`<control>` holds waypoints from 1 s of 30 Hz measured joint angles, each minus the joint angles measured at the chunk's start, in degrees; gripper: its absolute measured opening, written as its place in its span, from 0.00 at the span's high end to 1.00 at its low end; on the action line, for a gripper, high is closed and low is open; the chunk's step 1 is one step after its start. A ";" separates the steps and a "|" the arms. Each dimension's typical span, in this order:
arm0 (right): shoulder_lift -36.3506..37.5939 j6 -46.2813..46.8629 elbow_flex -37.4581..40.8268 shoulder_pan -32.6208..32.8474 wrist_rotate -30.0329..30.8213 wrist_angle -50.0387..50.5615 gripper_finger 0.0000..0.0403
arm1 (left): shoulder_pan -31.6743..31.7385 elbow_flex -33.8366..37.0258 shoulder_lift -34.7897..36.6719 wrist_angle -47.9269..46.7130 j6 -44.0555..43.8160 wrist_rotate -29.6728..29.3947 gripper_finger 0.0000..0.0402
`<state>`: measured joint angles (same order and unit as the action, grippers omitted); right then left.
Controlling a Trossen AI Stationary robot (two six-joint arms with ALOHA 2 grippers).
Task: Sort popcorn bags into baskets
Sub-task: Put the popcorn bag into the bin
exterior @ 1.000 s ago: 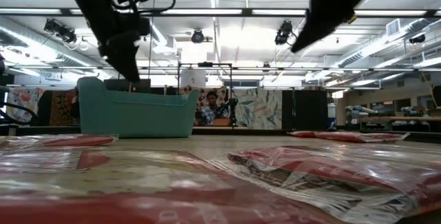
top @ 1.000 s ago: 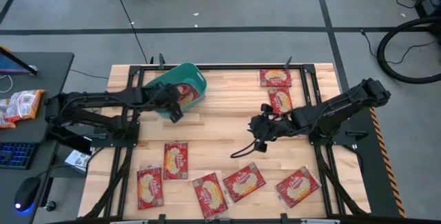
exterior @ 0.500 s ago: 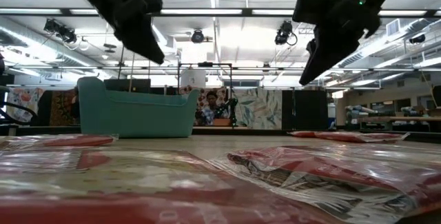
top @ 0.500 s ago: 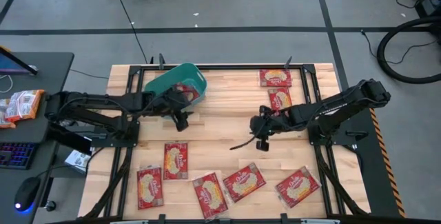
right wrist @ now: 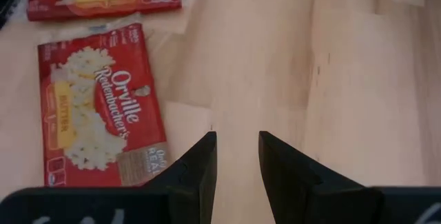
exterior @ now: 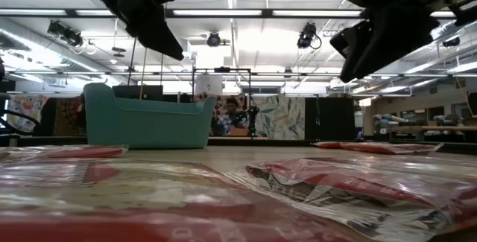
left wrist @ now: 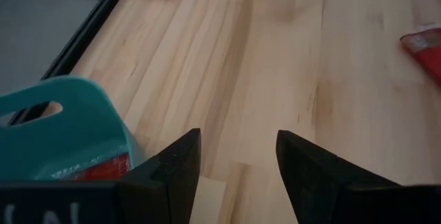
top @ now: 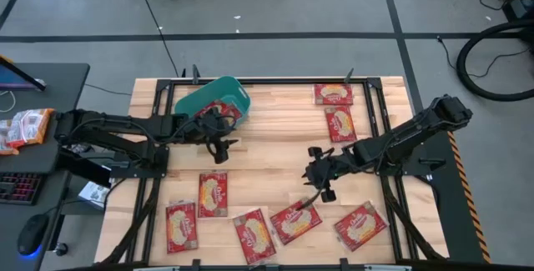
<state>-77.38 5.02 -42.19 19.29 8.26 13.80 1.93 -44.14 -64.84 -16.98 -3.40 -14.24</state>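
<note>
The teal basket stands at the table's far left, with a red popcorn bag lying inside it. My left gripper hovers open just near of the basket, over bare wood; its wrist view shows the basket's wall beside the open fingers. My right gripper hangs open right of centre, above the table and just far of a flat red bag. That wrist view shows a bag lying flat to the left of the fingers. Both arms hang high in the low view, clear of the table.
More red bags lie flat on the wood: two at the far right and several along the near edge. Bare wood fills the table's middle. A black frame rims the table.
My left gripper has drawn back from the basket's rim toward the table's near edge and a little rightward. My right gripper has moved toward the near edge, from beside the far-right bags to just far of the near-row bags. No bag has moved.
</note>
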 joint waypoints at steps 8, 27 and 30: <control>-0.25 14.59 -0.02 -3.42 13.89 16.30 0.72 | 0.00 0.00 -0.02 2.45 1.16 -0.07 0.52; -5.78 28.36 -0.02 -23.00 17.74 30.67 0.59 | 0.10 0.00 -0.02 3.90 1.27 -0.04 0.52; -7.31 27.50 -0.02 -25.63 16.85 29.43 0.56 | 0.09 0.00 -0.02 3.89 1.27 -0.04 0.52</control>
<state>-84.68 32.52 -42.22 -6.34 25.11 43.22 2.02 -44.14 -64.86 -13.08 -2.13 -14.28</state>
